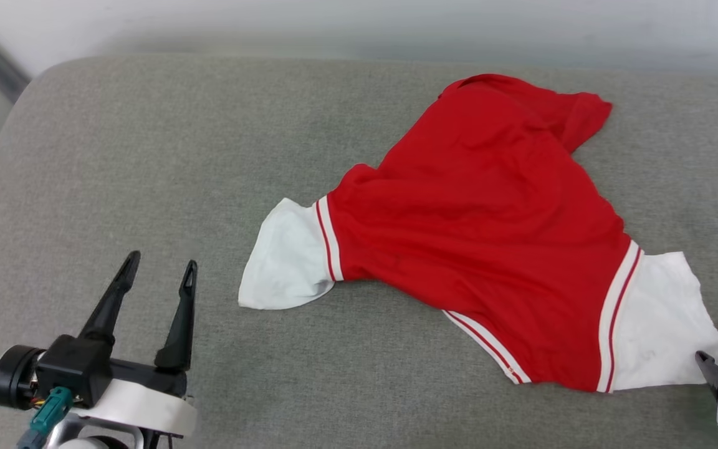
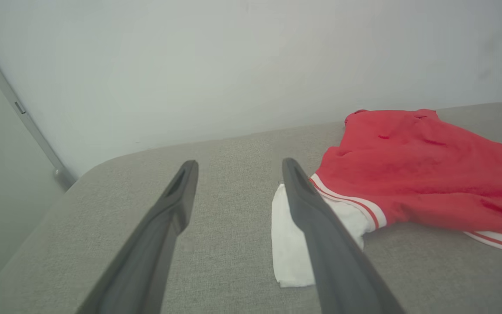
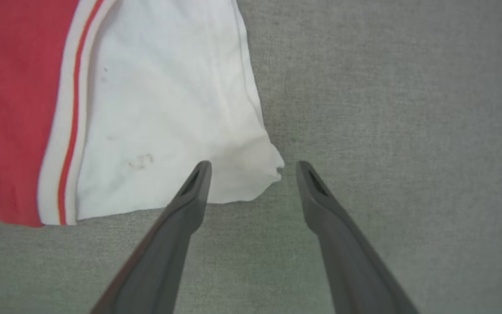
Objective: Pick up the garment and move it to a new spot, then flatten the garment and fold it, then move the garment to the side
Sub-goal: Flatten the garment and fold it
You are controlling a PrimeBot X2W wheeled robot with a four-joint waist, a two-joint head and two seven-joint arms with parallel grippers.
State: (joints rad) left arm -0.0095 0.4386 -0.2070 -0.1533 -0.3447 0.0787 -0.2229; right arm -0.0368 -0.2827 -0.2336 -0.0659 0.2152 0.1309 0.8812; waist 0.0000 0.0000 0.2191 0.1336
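I see the garment [image 1: 483, 231] lying rumpled on the grey cushion [image 1: 147, 156]. Left gripper [image 1: 162, 260] and right gripper [image 3: 253, 165] are spread wide, both empty (right at a white sleeve's corner).

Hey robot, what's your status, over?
Left gripper open, empty. Right gripper open, by white sleeve. Red jersey T-shirt rumpled on grey fabric cushion. Nothing in the way.

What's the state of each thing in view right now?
Red jersey T-shirt, crumpled on the grey cushion, unfolded, plain red side up, held by neither hand.
Left hand, open, empty, off the shirt, beside the near white sleeve.
Right hand, open, at the corner of the far white sleeve, not closed on it.
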